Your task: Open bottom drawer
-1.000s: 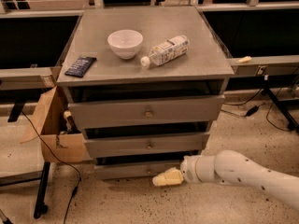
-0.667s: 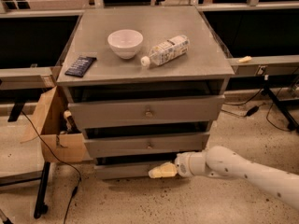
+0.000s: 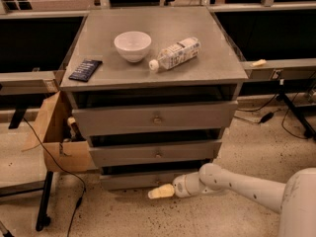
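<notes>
**Operator:** Where is my pincer right now?

**Spotter:** Your pincer (image 3: 161,192) is low at the foot of the grey cabinet (image 3: 168,23), close to the speckled floor (image 3: 148,216). Its cream tip points toward 9 o'clock. The white arm (image 3: 237,184) reaches it from 4 o'clock in the frame.

**Operator:** Wide or narrow?

**Spotter:** You cannot tell from here. All that shows is one pale tip, and it holds nothing that you can see.

**Operator:** And the bottom drawer?

**Spotter:** The bottom drawer (image 3: 128,180) is the slimmest front, lowest in the stack, at 6 o'clock from the middle drawer (image 3: 123,154). Your pincer sits just at its lower edge, near the centre. I cannot say whether it touches. A dark gap runs above the front, and I cannot pick out its knob.

**Operator:** What lies above?

**Spotter:** The middle drawer shows a small brass knob, and so does the top drawer (image 3: 113,120), the tallest of the three.

**Operator:** Anything on the cabinet?

**Spotter:** A white bowl (image 3: 132,45) stands upright. At 3 o'clock from it a bottle (image 3: 175,54) lies on its side, just beside the bowl, with its cap toward the front edge. A dark packet (image 3: 85,69) lies flat at 8 o'clock from the bowl, by the front left corner.

**Operator:** And beside it?

**Spotter:** A cardboard box (image 3: 52,132) sits against the cabinet's side at 9 o'clock, and a black cable (image 3: 54,162) trails across it to the floor.
</notes>
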